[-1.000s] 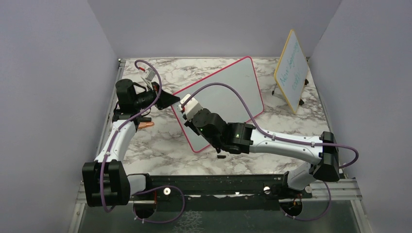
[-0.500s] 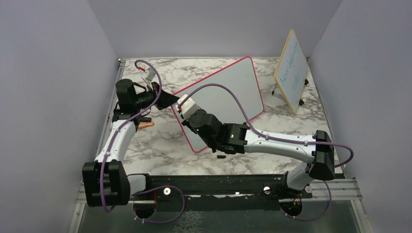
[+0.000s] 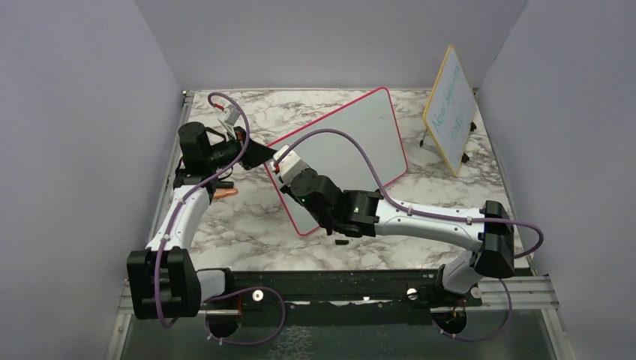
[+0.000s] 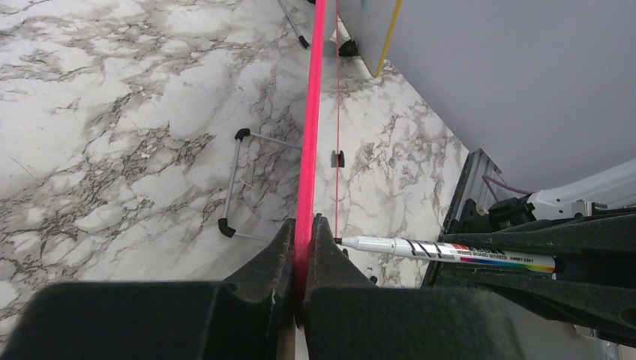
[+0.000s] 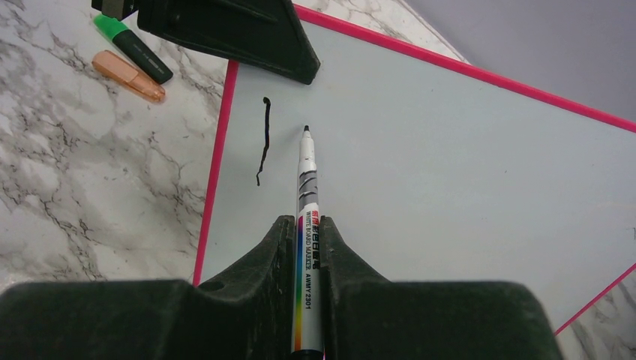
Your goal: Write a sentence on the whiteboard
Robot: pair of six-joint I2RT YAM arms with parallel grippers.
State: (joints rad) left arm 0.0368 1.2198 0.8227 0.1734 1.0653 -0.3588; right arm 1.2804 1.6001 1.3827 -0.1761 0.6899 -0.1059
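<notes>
We see a marble-patterned bench [image 3: 247, 217] enclosed by plain lavender walls [image 3: 322, 37]. In the upper right of the top view, a small yellow-framed board [image 3: 450, 109] with teal writing stands tilted on it. In the upper left of the right wrist view, a green-tipped dark marker [image 5: 139, 51] lies just beside a copper-coloured piece [image 5: 127, 76], roughly parallel.

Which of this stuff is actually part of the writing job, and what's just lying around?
In use:
whiteboard, clamped at its edge by left gripper
marker in right gripper
black stroke

Lying about:
green-capped pen
orange stick beside it
yellow-framed board
</notes>
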